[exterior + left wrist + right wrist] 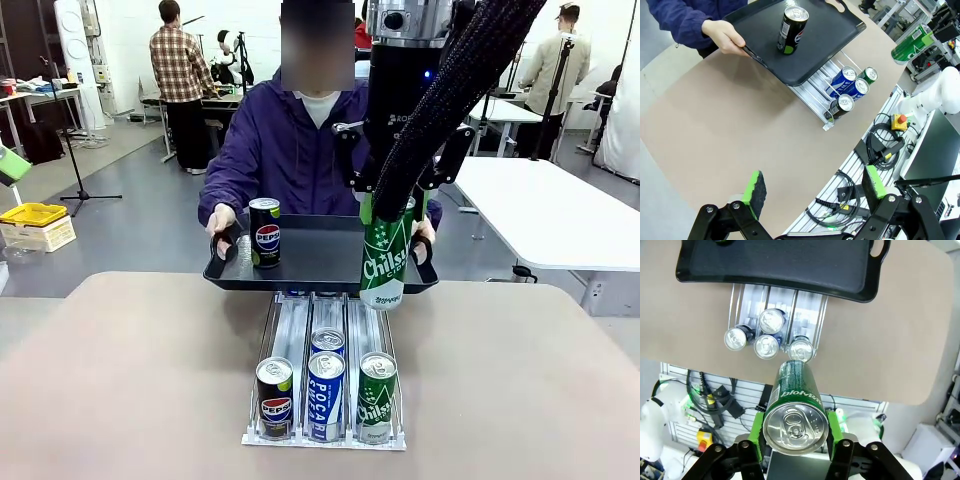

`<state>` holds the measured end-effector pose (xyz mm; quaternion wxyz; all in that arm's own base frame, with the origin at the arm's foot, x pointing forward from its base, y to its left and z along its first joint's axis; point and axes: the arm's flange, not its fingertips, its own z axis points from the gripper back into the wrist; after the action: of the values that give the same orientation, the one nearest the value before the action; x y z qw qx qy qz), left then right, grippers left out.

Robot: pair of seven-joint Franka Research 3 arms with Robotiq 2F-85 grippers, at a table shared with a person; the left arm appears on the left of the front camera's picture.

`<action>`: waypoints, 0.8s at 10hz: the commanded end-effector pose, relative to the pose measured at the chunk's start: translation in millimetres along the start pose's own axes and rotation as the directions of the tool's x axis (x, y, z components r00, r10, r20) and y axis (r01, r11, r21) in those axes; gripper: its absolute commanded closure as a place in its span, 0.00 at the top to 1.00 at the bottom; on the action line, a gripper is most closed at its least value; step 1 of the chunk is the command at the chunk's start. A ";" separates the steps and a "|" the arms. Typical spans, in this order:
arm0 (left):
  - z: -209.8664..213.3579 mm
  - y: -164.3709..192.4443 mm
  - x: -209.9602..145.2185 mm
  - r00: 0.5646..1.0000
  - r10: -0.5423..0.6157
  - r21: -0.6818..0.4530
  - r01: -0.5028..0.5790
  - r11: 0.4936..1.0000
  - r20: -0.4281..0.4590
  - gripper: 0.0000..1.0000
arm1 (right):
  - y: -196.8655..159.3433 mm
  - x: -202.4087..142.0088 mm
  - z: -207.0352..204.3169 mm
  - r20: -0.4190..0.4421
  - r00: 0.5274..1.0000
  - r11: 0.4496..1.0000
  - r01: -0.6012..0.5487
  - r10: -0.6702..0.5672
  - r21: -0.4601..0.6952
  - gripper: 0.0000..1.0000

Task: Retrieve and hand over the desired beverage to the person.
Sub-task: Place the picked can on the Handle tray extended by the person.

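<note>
Chilsung can (385,262) above rack, right tool (390,208)

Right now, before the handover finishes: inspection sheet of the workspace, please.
Surface: tan tabletop, bare around the rack.
Job's things: green Chilsung can held above the rack, short of the black plastic tray; the person in the purple jacket holds the tray by both handles over the table's far edge; a black Pepsi can stands upright on the tray.
Clutter: clear three-lane can rack with one Pepsi, two Pocari and one Chilsung can.
Grippers: right gripper shut on the green can; left gripper open, holding nothing, above the table's near edge.
Cables: black cable loops and a red stop button on the frame below the table's near edge.
Surroundings: white tables, other people farther off.
</note>
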<state>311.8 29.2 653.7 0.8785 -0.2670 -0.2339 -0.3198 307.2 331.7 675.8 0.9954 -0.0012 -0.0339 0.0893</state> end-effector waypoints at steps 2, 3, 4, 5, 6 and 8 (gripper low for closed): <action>0.9 1.1 -0.1 1.000 -0.009 -0.014 0.010 1.000 0.011 1.00 | -2.1 -1.7 0.1 0.002 1.000 1.000 0.008 -0.008 -0.001 0.49; 0.9 1.1 -0.1 1.000 -0.009 -0.014 0.010 1.000 0.011 1.00 | -2.1 -1.7 0.1 0.002 1.000 1.000 0.008 -0.008 -0.001 0.49; 0.9 1.1 -0.1 1.000 -0.009 -0.014 0.010 1.000 0.011 1.00 | -2.1 -1.7 0.1 0.002 1.000 1.000 0.008 -0.008 -0.001 0.49; 0.9 1.1 -0.1 1.000 -0.009 -0.014 0.010 1.000 0.011 1.00 | -2.1 -1.7 0.1 0.002 1.000 1.000 0.008 -0.008 -0.001 0.49; 0.9 1.1 -0.1 1.000 -0.009 -0.014 0.010 1.000 0.011 1.00 | -2.1 -1.7 0.1 0.002 1.000 1.000 0.008 -0.008 -0.001 0.49; 0.9 1.1 -0.1 1.000 -0.009 -0.014 0.010 1.000 0.011 1.00 | -2.1 -1.7 0.1 0.002 1.000 1.000 0.008 -0.008 -0.001 0.49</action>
<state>311.8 29.2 653.7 0.8785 -0.2670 -0.2339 -0.3198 307.2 331.7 675.8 0.9954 -0.0012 -0.0339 0.0893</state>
